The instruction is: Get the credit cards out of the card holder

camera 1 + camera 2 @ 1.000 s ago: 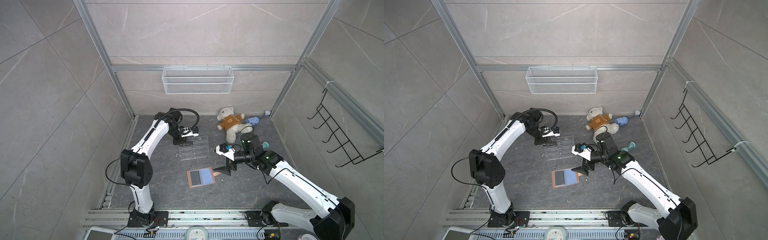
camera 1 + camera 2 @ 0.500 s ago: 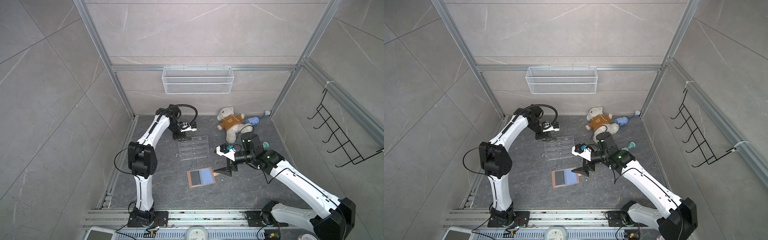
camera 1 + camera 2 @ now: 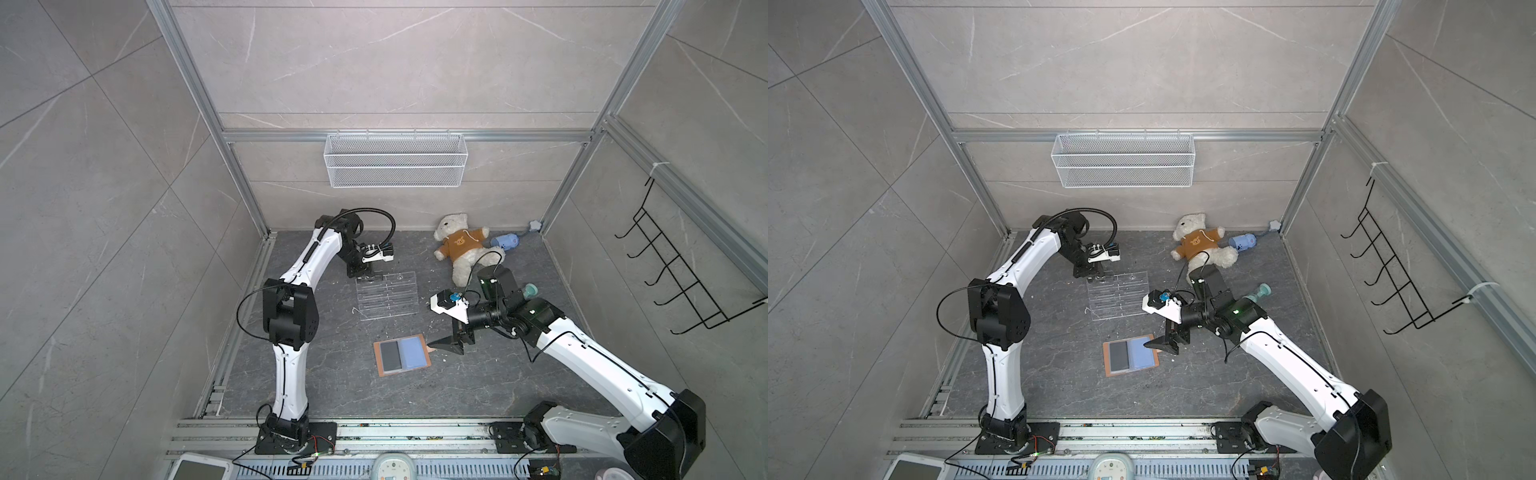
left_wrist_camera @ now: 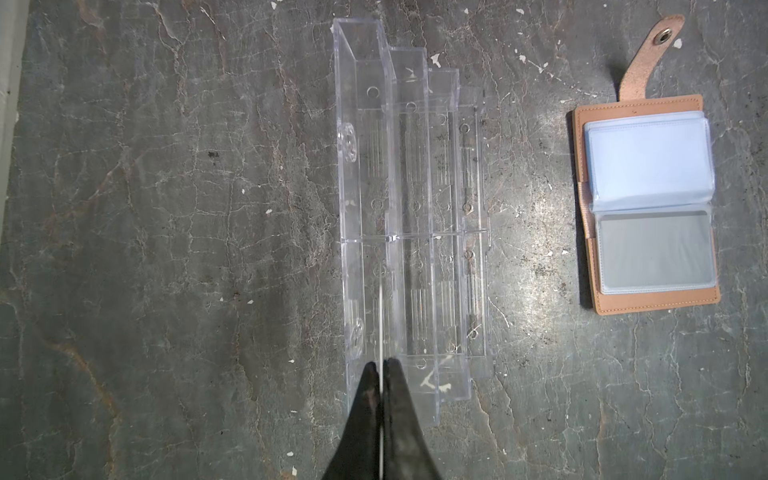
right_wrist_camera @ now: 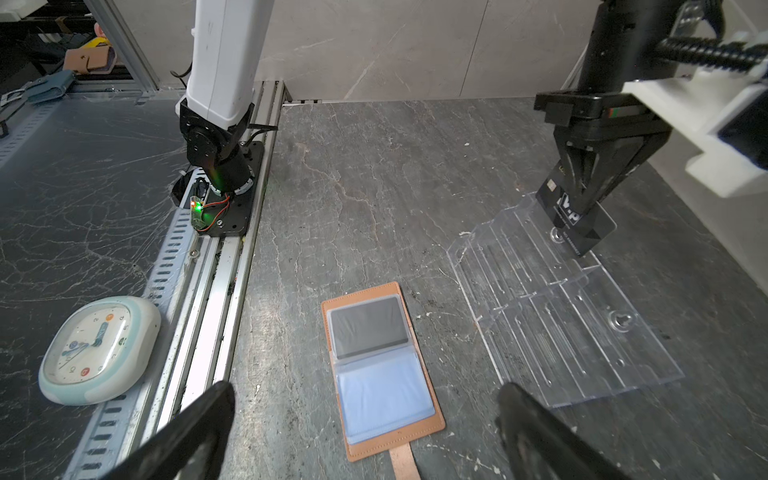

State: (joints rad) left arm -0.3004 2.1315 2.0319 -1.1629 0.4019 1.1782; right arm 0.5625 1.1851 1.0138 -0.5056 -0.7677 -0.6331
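The tan card holder (image 3: pixel 378 362) (image 3: pixel 1108 365) (image 4: pixel 656 305) (image 5: pixel 415 440) lies open on the floor, pale blue sleeves up. One dark credit card (image 3: pixel 390 353) (image 5: pixel 368 326) sits in a sleeve. My left gripper (image 3: pixel 363 275) (image 3: pixel 1090 275) (image 4: pixel 380 365) is shut on another black credit card (image 5: pixel 575 216) with white lettering. It holds that card on edge over the tall back tier of the clear acrylic rack (image 3: pixel 386 295) (image 4: pixel 415 208). My right gripper (image 3: pixel 446 345) (image 3: pixel 1163 345) (image 5: pixel 368 395) stands open by the holder's strap end, with nothing in it.
A teddy bear (image 3: pixel 459 245) and a blue bottle (image 3: pixel 505 241) lie at the back right. A wire basket (image 3: pixel 395 166) hangs on the back wall and black hooks (image 3: pixel 673 274) on the right wall. A clock (image 5: pixel 99 349) rests beyond the front rail.
The left arm's elbow has swung right and the gripper with the card has shifted slightly back over the rack's rear edge. The right arm has hardly moved.
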